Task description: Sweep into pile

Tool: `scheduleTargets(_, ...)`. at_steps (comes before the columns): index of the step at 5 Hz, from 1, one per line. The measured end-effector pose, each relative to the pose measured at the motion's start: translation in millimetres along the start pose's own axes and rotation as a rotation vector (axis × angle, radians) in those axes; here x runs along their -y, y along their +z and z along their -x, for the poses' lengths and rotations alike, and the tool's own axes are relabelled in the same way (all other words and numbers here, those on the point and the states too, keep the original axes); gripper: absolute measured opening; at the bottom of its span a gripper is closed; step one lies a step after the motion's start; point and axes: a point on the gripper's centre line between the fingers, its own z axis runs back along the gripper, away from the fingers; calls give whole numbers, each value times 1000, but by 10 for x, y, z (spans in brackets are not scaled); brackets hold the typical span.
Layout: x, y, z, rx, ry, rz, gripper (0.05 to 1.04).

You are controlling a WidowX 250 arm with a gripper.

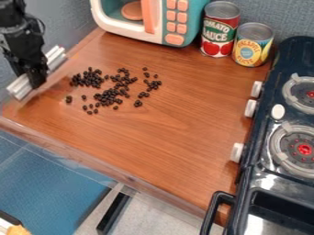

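Pile status: incomplete. The dark beans (109,97) lie on the far-left part of the wooden worktop (175,133), in loose clumps with single pieces around them.
Work done: partial at most; the densest clumps are at the far left and the middle of the spread, still separate.
Work remaining: bring the strays at the near left and the right side of the spread into one heap.
Arm pose: at the far left, gripper (37,83) hanging down beside the beans, apart from them.
Claw state: closed on the pale bar (21,86), which slants along the worktop's left edge.
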Motion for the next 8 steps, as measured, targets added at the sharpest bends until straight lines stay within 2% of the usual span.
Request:
scheduleTargets(2, 73, -38, -8, -11, 40, -3, 389)
scheduleTargets(5, 239, -140, -64, -101, 127, -38, 389)
scheduleTargets(6, 211, -140, -78, -90, 134, -55, 389)
scheduleTargets(7, 240, -180, -71, -81, 122, -51, 389)
scheduleTargets(8, 369, -185, -57, -68, 123, -23, 389)
